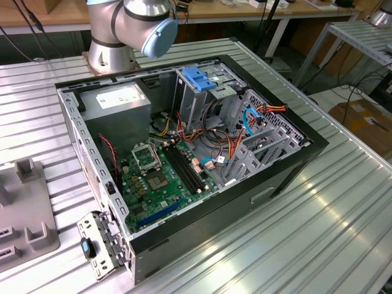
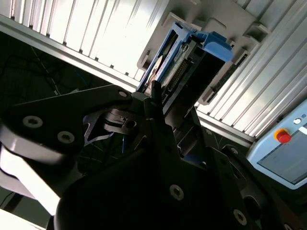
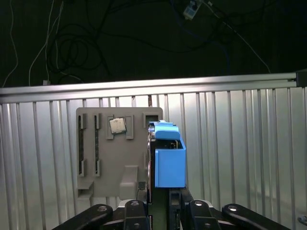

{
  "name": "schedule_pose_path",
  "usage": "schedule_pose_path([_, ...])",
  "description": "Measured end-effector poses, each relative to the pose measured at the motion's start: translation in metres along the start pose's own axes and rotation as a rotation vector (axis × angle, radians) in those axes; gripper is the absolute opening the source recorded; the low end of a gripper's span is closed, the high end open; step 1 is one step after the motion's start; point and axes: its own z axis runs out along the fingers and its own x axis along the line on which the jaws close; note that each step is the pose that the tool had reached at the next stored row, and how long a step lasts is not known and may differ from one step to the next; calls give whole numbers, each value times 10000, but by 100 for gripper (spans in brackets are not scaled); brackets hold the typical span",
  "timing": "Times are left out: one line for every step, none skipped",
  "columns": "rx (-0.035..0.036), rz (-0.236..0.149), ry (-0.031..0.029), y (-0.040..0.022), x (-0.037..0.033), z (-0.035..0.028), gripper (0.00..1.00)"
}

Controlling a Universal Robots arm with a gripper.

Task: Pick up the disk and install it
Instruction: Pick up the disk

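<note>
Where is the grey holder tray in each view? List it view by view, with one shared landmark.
Exterior view: grey holder tray at the exterior view's left edge.
Second wrist view: grey holder tray behind the disk.
First wrist view: grey holder tray behind the disk.
Shared landmark: the ribbed metal table beneath it.

The disk (image 3: 166, 155) is a flat drive clipped in a bright blue plastic carrier frame; in the first wrist view it shows edge-on, the blue frame a broad block beside the drive's thin dark edge; in the second wrist view the disk (image 2: 180, 55) slants away lengthwise, connector edge showing; its near end sits clamped between the fingers of the gripper (image 3: 160, 201); it hangs over one edge of the grey holder (image 3: 96, 158), contact unclear
</note>
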Motion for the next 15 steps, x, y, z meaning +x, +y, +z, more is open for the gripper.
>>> schedule_pose_path([0, 0, 0, -5, 0, 0, 35])
schedule_pose_path([1, 0, 1, -15, -1, 1, 35])
schedule_pose_path([0, 0, -1, -25, -2, 1, 35])
schedule_pose_path([1, 0, -1, -30, -2, 1, 35])
schedule_pose_path([0, 0, -1, -36, -2, 1, 35])
schedule_pose_path([1, 0, -1, -49, -3, 1, 35])
schedule_pose_path([1, 0, -1, -59, -4, 1, 35])
schedule_pose_path([1, 0, -1, -67, -4, 1, 35])
schedule_pose_path([1, 0, -1, -72, -4, 1, 35])
schedule_pose_path([1, 0, -1, -77, -5, 2, 35])
schedule_pose_path([1, 0, 0, -91, -6, 2, 35])
schedule_pose_path([0, 0, 0, -102, -7, 2, 35])
schedule_pose_path([1, 0, 0, -110, -7, 2, 35])
schedule_pose_path([1, 0, 0, -119, -8, 2, 35])
schedule_pose_path([0, 0, -1, -130, -8, 2, 35])
